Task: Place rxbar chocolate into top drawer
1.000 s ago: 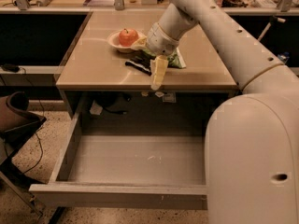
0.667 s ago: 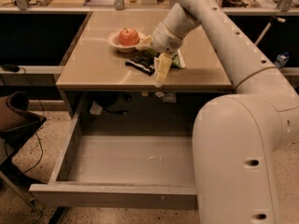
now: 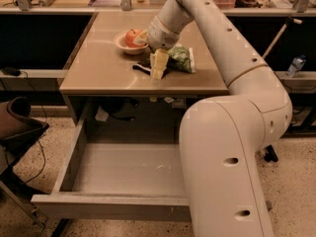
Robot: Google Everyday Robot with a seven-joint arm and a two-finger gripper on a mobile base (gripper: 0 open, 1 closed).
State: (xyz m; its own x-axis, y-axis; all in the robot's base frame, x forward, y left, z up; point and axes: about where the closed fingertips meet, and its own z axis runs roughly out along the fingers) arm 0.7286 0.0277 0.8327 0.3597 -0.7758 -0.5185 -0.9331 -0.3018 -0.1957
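Note:
The rxbar chocolate (image 3: 142, 68), a slim black bar, lies flat on the beige table (image 3: 103, 73) just in front of the white bowl. My gripper (image 3: 158, 69) points down at the table right beside the bar's right end, with the green snack bag (image 3: 180, 58) close on its other side. I cannot tell whether it touches the bar. The top drawer (image 3: 108, 205) is pulled wide open below the table's front edge, and its grey floor (image 3: 123, 169) is bare.
A white bowl (image 3: 122, 45) with a red apple (image 3: 131, 36) stands behind the bar. My large white arm (image 3: 222, 157) covers the drawer's right side. A dark chair (image 3: 15, 127) stands on the floor at the left.
My gripper has moved a little to the left, closer to the black bar. The bar, the bag, the bowl and the drawer have not moved.

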